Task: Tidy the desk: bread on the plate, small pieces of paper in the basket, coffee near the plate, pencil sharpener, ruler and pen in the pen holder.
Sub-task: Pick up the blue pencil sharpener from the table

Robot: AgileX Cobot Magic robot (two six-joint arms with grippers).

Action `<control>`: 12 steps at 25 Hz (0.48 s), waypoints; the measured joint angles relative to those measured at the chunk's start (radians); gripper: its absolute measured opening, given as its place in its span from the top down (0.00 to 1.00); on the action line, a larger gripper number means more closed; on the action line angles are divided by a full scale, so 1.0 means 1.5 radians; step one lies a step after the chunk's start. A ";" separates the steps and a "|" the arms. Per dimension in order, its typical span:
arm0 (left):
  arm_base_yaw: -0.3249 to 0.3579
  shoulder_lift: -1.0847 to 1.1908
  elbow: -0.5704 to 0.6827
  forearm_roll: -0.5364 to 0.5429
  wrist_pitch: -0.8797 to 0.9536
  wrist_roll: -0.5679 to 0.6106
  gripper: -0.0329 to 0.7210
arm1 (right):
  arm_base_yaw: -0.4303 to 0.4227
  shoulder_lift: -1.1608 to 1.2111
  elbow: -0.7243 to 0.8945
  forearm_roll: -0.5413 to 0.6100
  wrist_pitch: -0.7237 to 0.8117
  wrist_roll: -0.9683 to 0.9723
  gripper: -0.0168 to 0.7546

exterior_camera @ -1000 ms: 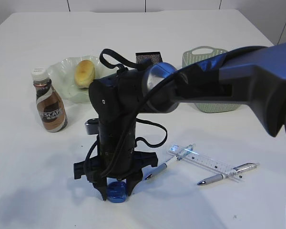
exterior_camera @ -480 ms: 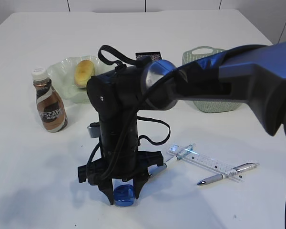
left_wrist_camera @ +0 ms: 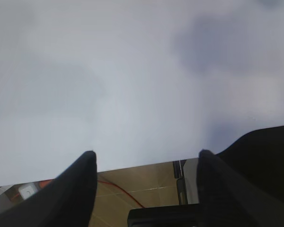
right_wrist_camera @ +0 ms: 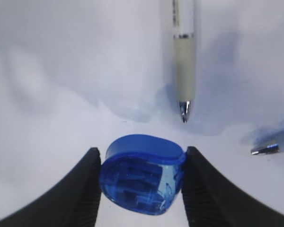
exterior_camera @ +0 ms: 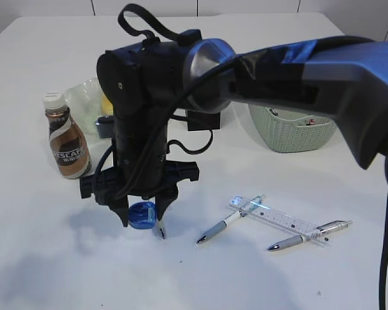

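My right gripper (exterior_camera: pixel 142 221) (right_wrist_camera: pixel 142 150) is shut on the blue pencil sharpener (exterior_camera: pixel 142 214) (right_wrist_camera: pixel 142 175) and holds it just above the desk (exterior_camera: pixel 45 258). To its right lie the clear ruler (exterior_camera: pixel 278 218) and two pens (exterior_camera: pixel 227 221) (exterior_camera: pixel 308 235); one pen (right_wrist_camera: pixel 183 56) points at the sharpener. The coffee (exterior_camera: pixel 68 139) stands at the left next to the plate (exterior_camera: pixel 83 97), which the arm largely hides along with the bread. The basket (exterior_camera: pixel 291 135) is at the back right. The pen holder is almost hidden behind the arm. My left gripper (left_wrist_camera: pixel 146 153) is open and empty at the desk's edge.
The right arm (exterior_camera: pixel 297 58) reaches across the middle from the right and blocks the view of the back centre. Small light scraps lie inside the basket. Bare desk (left_wrist_camera: pixel 132 71) spreads ahead of the left gripper, with floor below its edge.
The right gripper has risen off the desk with the sharpener and moved left and back. The pens, ruler and coffee have not moved.
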 joint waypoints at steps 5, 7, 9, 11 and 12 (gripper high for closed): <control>0.000 0.000 0.000 0.000 0.000 0.000 0.34 | 0.000 0.000 -0.064 -0.029 0.003 0.000 0.48; 0.000 0.000 0.000 0.000 0.000 0.000 0.34 | 0.000 0.000 -0.095 -0.042 0.004 0.000 0.48; 0.000 0.000 0.000 0.000 0.000 0.000 0.34 | 0.000 0.000 -0.122 -0.060 0.005 0.000 0.48; 0.000 0.000 0.000 0.000 0.000 0.000 0.34 | 0.000 0.000 -0.148 -0.083 0.006 0.000 0.48; 0.000 0.000 0.000 0.000 0.000 0.000 0.34 | 0.000 0.000 -0.156 -0.089 0.006 0.000 0.48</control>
